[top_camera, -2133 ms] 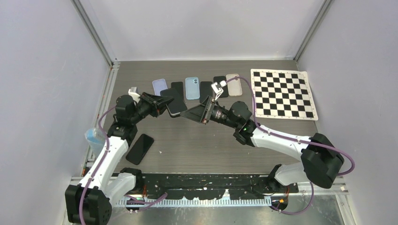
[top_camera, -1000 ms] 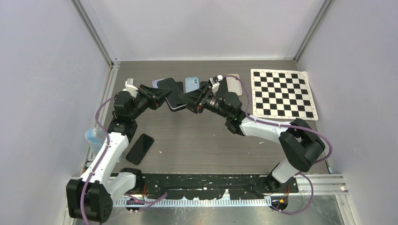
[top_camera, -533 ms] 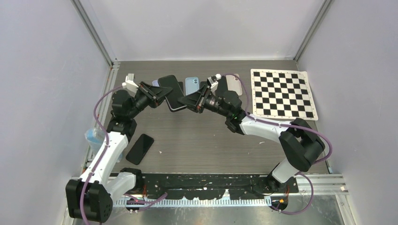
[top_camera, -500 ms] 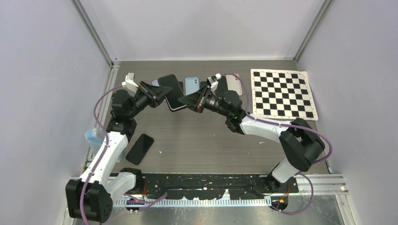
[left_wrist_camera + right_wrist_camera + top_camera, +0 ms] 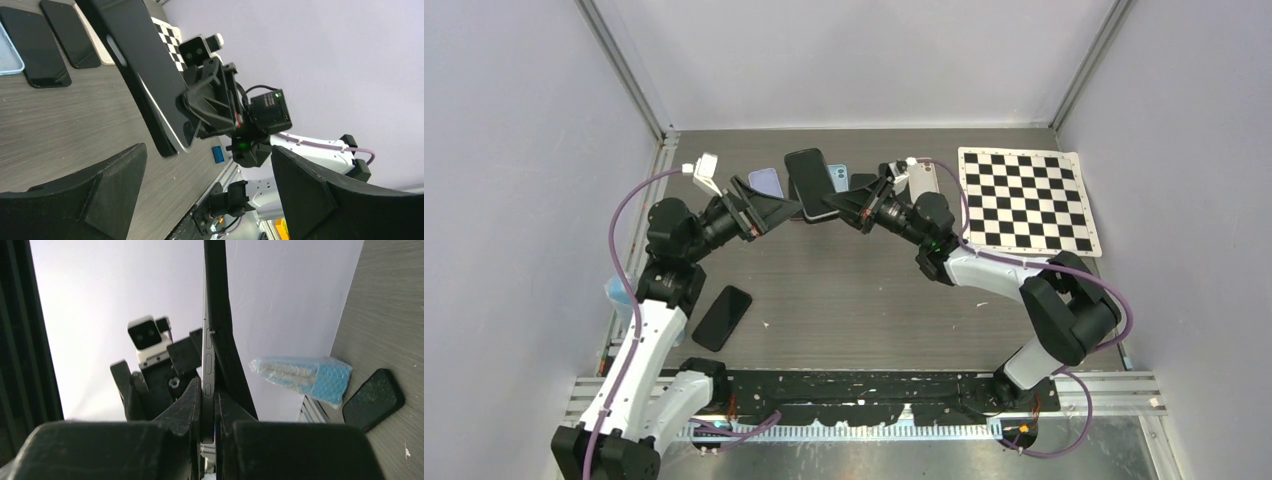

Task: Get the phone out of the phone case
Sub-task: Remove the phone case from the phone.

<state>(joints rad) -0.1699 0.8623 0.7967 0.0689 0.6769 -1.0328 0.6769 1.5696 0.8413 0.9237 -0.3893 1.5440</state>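
One raised phone (image 5: 809, 183), one checkerboard (image 5: 1027, 200)

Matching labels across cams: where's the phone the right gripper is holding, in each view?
Top external: held phone at back centre, screen up, between the two arms.
Left wrist: upper left, a long dark slab running diagonally.
Right wrist: centre, edge-on and vertical.
Shared landmark: right gripper, clamped on the phone's end in all three.
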